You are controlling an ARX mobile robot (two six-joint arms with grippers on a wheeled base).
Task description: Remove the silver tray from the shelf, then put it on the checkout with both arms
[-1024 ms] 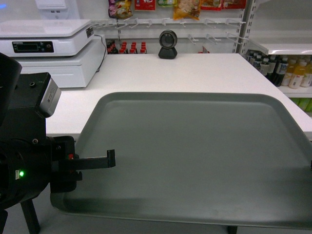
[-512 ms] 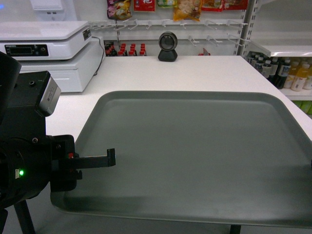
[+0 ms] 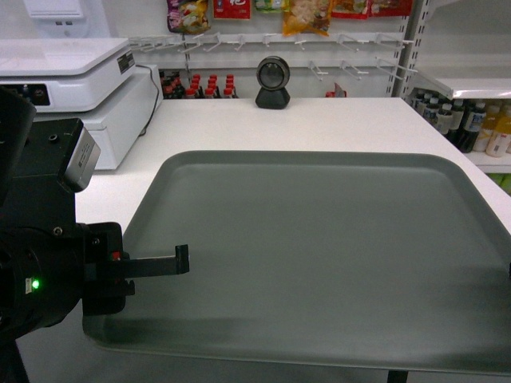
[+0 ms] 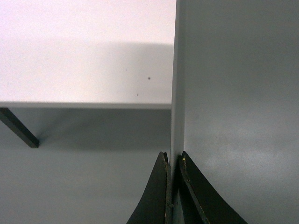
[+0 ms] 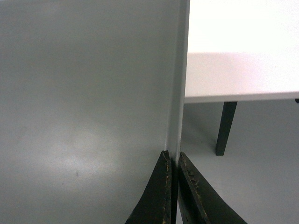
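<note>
The silver tray (image 3: pixel 319 255) is held level in front of me, its far part over the white checkout (image 3: pixel 335 124) and its near part past the counter's front edge. My left gripper (image 3: pixel 182 261) is shut on the tray's left rim (image 4: pixel 176 93), one finger above and one below. In the right wrist view my right gripper (image 5: pixel 173 158) is shut on the right rim (image 5: pixel 180 70). The head view shows only a black speck of it at the right border. A shadow lies on the checkout (image 4: pixel 84 56) beside the tray. The shelf (image 3: pixel 471 80) stands at the far right.
A white register machine (image 3: pixel 72 76) sits on the counter's back left, and a black round scanner (image 3: pixel 272 82) at the back middle. Bottles (image 3: pixel 471 124) fill the rack under the shelf board. Dark counter legs (image 5: pixel 226 128) show below the front edge.
The counter, register and scanner have slid nearer and lower-left in the head view, so the tray now reaches farther over the checkout. Both grips are unchanged.
</note>
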